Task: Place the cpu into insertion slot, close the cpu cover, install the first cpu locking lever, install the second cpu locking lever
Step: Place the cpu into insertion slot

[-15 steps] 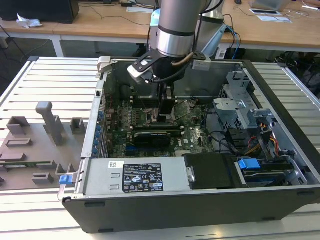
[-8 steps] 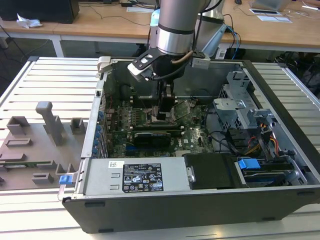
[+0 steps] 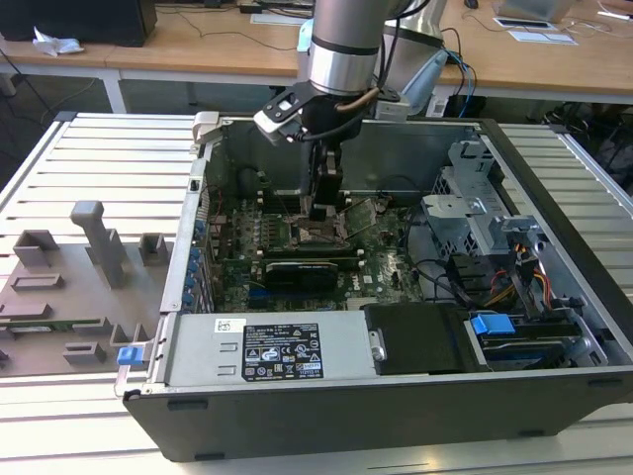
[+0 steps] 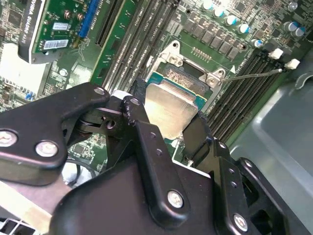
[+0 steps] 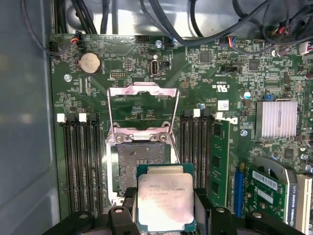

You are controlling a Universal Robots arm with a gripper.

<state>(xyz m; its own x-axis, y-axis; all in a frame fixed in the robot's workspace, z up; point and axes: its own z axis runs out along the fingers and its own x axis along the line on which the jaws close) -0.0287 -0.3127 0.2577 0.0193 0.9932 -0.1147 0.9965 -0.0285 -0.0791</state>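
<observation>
Jaws clamped on cpu [image 5: 165, 200] by opposite edges, held partly over bare socket [image 5: 139, 164] (cpu cover [image 5: 142, 90] raised).

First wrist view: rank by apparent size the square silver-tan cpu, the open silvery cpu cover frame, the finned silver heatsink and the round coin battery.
1. open silvery cpu cover frame
2. square silver-tan cpu, nearer the camera
3. finned silver heatsink
4. round coin battery

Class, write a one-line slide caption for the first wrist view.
The gripper holds the cpu by its edges near the bare socket, with the cpu cover swung open.
</observation>
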